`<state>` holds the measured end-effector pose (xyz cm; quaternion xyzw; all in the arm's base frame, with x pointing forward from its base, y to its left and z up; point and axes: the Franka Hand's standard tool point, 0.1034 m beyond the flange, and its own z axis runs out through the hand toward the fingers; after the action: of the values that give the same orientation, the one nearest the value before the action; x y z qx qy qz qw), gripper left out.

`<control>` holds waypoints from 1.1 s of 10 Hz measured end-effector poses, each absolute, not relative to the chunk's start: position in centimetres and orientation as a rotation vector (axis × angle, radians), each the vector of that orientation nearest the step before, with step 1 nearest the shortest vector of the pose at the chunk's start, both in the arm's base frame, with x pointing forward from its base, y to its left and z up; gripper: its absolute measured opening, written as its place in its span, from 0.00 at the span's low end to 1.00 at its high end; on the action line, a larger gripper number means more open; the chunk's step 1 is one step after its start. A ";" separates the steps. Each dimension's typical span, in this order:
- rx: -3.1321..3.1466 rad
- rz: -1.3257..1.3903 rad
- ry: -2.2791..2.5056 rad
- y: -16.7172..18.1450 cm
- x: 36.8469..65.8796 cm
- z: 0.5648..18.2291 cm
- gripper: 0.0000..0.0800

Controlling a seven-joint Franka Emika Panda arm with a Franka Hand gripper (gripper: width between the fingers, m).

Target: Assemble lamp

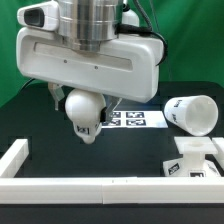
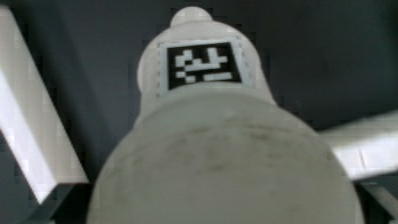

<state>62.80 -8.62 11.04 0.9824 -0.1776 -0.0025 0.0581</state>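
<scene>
At the exterior view's left, a white rail (image 1: 20, 153) edges the dark tabletop (image 1: 60, 160). Near the centre, the gripper (image 1: 80, 104) clasps the bulb (image 1: 84, 116), with the marker board (image 1: 132, 119) behind. Further right, the shade (image 1: 192, 113) lies on its side, and the base (image 1: 196, 160) sits in front of it.

The exterior view is brightly and evenly lit from above. The white arm (image 1: 90, 60) is softly shaded, with the recess in its housing clear, while the black table (image 1: 60, 120) swallows light and shows little detail. The bulb (image 1: 83, 108) is shaded on its underside; the shade (image 1: 192, 112) glows bright. The picture is coarse and soft throughout. In the wrist view the bulb (image 2: 214, 150) fills the frame, grey, grainy and out of focus. Its tag (image 2: 201, 63) is clearer, though its edges smear.
</scene>
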 end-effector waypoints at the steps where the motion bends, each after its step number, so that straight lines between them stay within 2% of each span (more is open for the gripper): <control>1: 2.981 0.060 -0.527 -8.3 62.9 10.9 0.72; 2: 2.977 0.203 -0.576 -7.2 63.5 11.2 0.72; 5: 3.006 0.564 -0.651 -0.8 62.8 13.8 0.72; 7: 3.020 0.769 -0.749 5.6 63.0 14.6 0.72; 11: 2.969 1.015 -0.716 7.6 63.5 14.5 0.72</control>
<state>63.54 7.59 14.48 0.9218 -0.2224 0.3153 -0.0383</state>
